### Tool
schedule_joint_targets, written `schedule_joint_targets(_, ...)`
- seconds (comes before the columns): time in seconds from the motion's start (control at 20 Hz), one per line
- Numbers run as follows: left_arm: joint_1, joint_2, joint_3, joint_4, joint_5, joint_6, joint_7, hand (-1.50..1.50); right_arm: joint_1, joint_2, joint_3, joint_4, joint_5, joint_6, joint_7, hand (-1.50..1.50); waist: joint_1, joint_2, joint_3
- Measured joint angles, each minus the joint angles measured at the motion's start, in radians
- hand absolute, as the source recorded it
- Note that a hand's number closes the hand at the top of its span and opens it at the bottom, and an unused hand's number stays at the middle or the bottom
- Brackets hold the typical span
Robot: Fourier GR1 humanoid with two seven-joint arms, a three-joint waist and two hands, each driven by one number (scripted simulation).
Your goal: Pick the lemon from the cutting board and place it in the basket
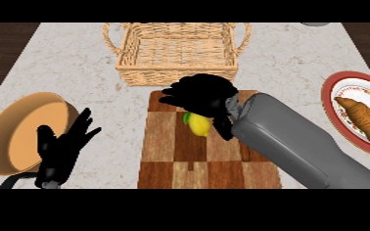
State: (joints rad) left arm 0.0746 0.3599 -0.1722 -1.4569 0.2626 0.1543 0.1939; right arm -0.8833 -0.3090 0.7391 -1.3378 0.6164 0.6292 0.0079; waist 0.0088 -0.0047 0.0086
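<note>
A yellow lemon (198, 125) with a green tip lies on the chequered wooden cutting board (173, 156) in the middle of the counter. My right hand (202, 95) hovers right over it with fingers stretched out to the left, not around it, hiding part of the fruit. Whether the lemon is off the board I cannot tell. The empty wicker basket (177, 76) stands just behind the board. My left hand (65, 147) rests open at the lower left, fingers up.
A tan bowl (29, 127) sits at the left edge, beside my left hand. At the right edge is a red-rimmed plate (331, 90) with a croissant (356, 110). The counter's dark edges run along both sides.
</note>
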Motion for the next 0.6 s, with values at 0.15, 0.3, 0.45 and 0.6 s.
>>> schedule_joint_targets(0.15, -0.003, -0.002, 0.008, 0.005, -0.001, -0.007, 0.009, 0.0, 0.007, 0.024, 0.001, 0.037, 0.033, -0.019, -0.03, -1.5, 0.0, 0.0, 0.0)
schedule_joint_targets(0.3, 0.007, -0.01, 0.01, -0.002, -0.007, -0.007, 0.004, 0.0, 0.034, 0.042, 0.001, 0.048, 0.063, -0.041, -0.044, -1.5, -0.002, -0.001, 0.0)
schedule_joint_targets(0.45, 0.003, -0.009, 0.02, 0.013, -0.009, -0.022, -0.008, 0.0, 0.044, 0.071, 0.009, 0.079, 0.097, -0.06, -0.059, -1.5, -0.002, -0.001, 0.002)
schedule_joint_targets(0.6, 0.005, -0.016, 0.022, 0.014, -0.019, -0.018, -0.01, 0.0, 0.045, 0.089, 0.013, 0.095, 0.129, -0.058, -0.061, -1.5, -0.002, -0.002, 0.002)
